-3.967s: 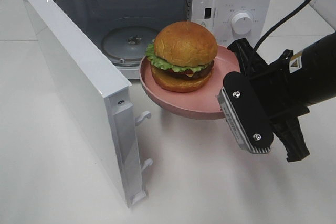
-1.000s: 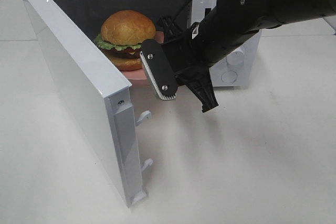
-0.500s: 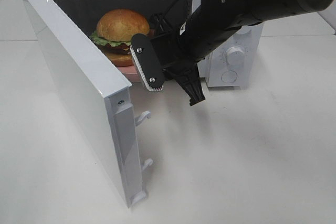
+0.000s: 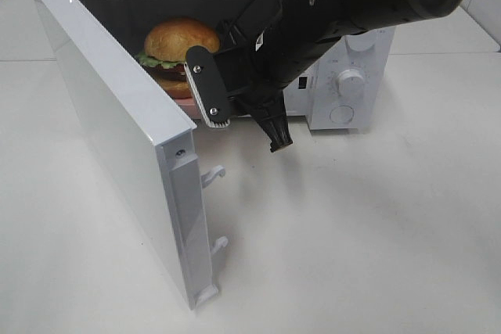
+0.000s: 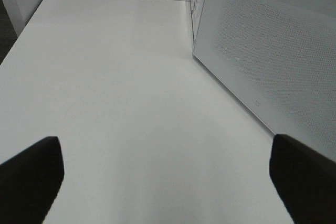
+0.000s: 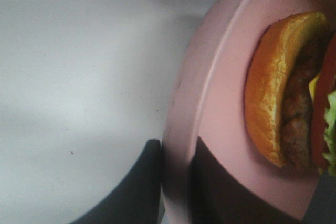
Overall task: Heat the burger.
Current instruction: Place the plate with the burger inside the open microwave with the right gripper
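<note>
- burger [image 4: 180, 48] sits on the pink plate [image 4: 185, 90], inside the open microwave [image 4: 344, 107] cavity, toward its left side; bun up, looks upright
- right wrist view: burger [image 6: 278, 108] rests on the plate [image 6: 210, 93], well in from the rim
- right gripper [image 4: 205, 84] reaches into the cavity; its fingers [image 6: 142, 192] pinch the plate rim, one each side, closed on it
- left gripper [image 5: 168, 182] is off to the side over the bare surface [image 5: 131, 103], fingers spread wide, holding nothing
- door [image 4: 109, 115] swung fully open, clear of the arm
- step, as I judge it: setting the plate down in the cavity
- to do it well: keep the plate level so the burger doesn't slide, lower until it sits flat and roughly centred, only then release, then pull straight back out past the frame
- door needs shutting after that
- hidden: cavity floor and any turntable are blocked by door and arm, so can't tell if the plate is touching down or hanging above it
- high view shows only a sliver of the plate
- left arm is not in the high view
- wrist view cuts off most of the burger
</note>
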Motion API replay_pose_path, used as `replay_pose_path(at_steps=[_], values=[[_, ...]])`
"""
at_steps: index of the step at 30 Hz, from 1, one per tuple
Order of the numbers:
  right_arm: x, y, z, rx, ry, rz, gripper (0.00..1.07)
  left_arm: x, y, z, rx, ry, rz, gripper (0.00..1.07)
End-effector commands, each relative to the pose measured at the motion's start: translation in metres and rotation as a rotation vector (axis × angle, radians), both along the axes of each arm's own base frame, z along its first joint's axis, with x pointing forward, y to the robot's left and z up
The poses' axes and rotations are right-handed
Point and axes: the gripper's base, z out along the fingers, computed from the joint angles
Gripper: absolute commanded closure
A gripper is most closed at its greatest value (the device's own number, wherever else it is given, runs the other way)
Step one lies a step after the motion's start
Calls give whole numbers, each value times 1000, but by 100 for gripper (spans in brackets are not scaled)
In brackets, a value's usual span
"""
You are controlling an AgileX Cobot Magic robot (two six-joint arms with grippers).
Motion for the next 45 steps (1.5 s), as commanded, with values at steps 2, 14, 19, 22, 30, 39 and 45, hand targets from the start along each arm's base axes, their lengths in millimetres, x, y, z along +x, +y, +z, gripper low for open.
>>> replay_pose_path(at_steps=[2, 14, 19, 22, 30, 39, 45], values=[[12, 7, 16, 63, -87, -19, 96, -3, 0, 0, -2, -13, -3, 6], [36, 22, 12, 104, -107, -59, 96, -3, 0, 0, -2, -13, -3, 6], [41, 26, 8, 107, -109, -62, 98, -3, 0, 0, -2, -13, -3, 6], [43, 28, 6, 112, -106, -67, 105, -3, 0, 0, -2, -13, -3, 6], [49, 27, 2, 126, -128, -77, 107, -3, 0, 0, -2, -13, -3, 6], [56, 22, 1, 131, -152, -92, 107, -3, 0, 0, -2, -13, -3, 6], [58, 23, -8, 129, -157, -92, 107, -3, 0, 0, -2, -13, -3, 6]])
